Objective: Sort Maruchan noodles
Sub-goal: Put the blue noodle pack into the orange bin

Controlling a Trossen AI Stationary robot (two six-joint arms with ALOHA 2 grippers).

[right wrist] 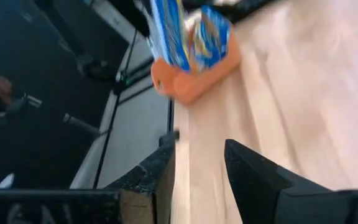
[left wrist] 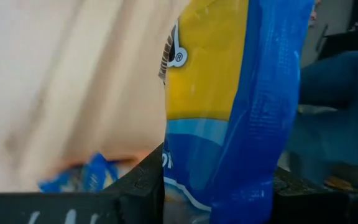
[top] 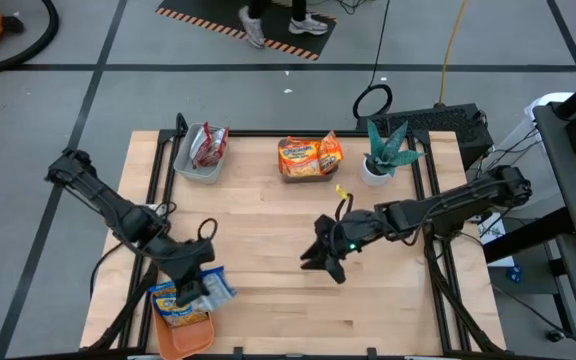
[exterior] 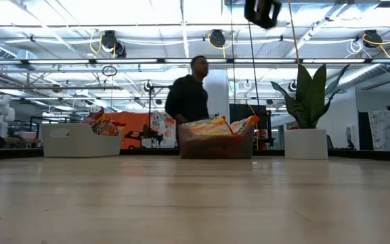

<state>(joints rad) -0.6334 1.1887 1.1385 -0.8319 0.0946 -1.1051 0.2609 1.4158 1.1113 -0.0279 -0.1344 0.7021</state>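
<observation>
My left gripper (top: pixel 200 285) is shut on a blue-and-yellow Maruchan noodle packet (left wrist: pixel 229 93), held above the orange tray (top: pixel 183 338) at the table's near left. A second blue-and-yellow packet (top: pixel 173 302) lies in that tray. Red packets (top: pixel 208 148) stand in a white bin (top: pixel 190 168) at the far left. Orange packets (top: pixel 308 155) fill a clear bin (exterior: pixel 215 146) at the far middle. My right gripper (top: pixel 326 258) hovers open over the table's middle, with only bare wood between its fingers (right wrist: pixel 253 168). My left gripper pinches the blue-and-yellow packet between its two fingers (left wrist: pixel 145 180), gripping the packet's end (left wrist: pixel 191 186) across its flat faces. In the right wrist view the packet (right wrist: pixel 166 31) hangs below the gripper, clear of the orange tray.
A potted green plant (top: pixel 383 155) stands at the far right, beside the clear bin. A person (exterior: pixel 188 95) stands beyond the table's far edge. Bare wood (top: pixel 268 230) lies between the bins and the grippers.
</observation>
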